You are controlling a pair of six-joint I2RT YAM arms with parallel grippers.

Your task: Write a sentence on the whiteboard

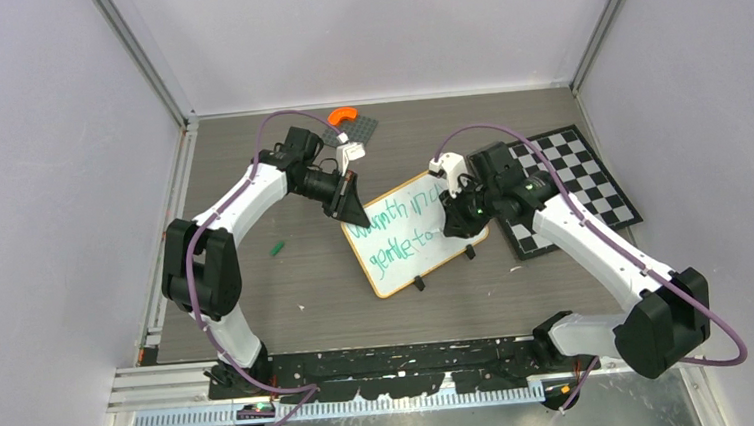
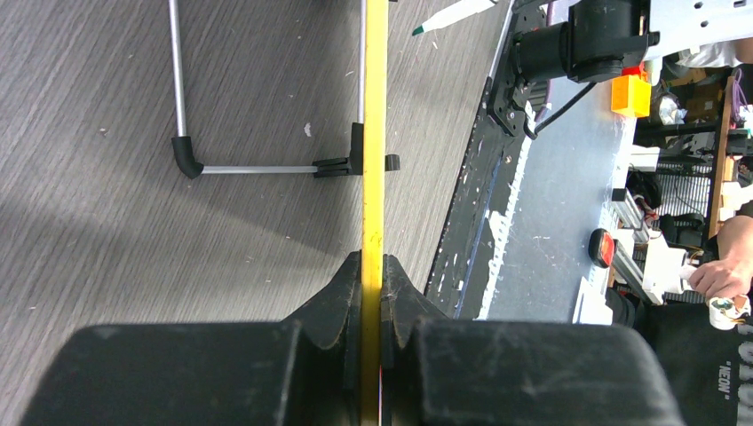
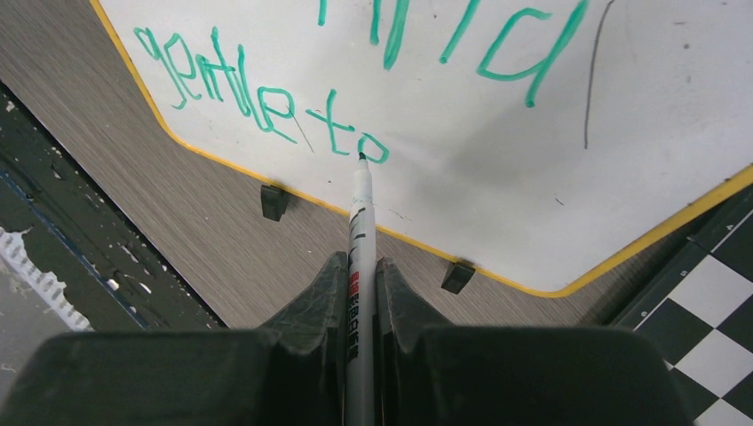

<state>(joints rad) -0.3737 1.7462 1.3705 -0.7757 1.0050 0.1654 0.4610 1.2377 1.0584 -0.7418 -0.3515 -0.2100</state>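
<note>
The whiteboard (image 1: 407, 243) lies tilted at the table's middle, with a yellow-orange frame and black clips. Green lettering (image 1: 395, 234) runs in two lines; in the right wrist view the lower line reads "gentle to" (image 3: 257, 102). My left gripper (image 1: 353, 207) is shut on the board's top left edge; the left wrist view shows the frame (image 2: 374, 133) edge-on between the jaws. My right gripper (image 1: 457, 222) is shut on a white marker (image 3: 360, 240), whose green tip touches the board at the "o".
A black-and-white checkerboard (image 1: 574, 187) lies right of the board. A green marker cap (image 1: 277, 247) lies on the table at the left. An orange part (image 1: 343, 116) on a grey plate sits at the back. The board's wire stand (image 2: 191, 155) shows in the left wrist view.
</note>
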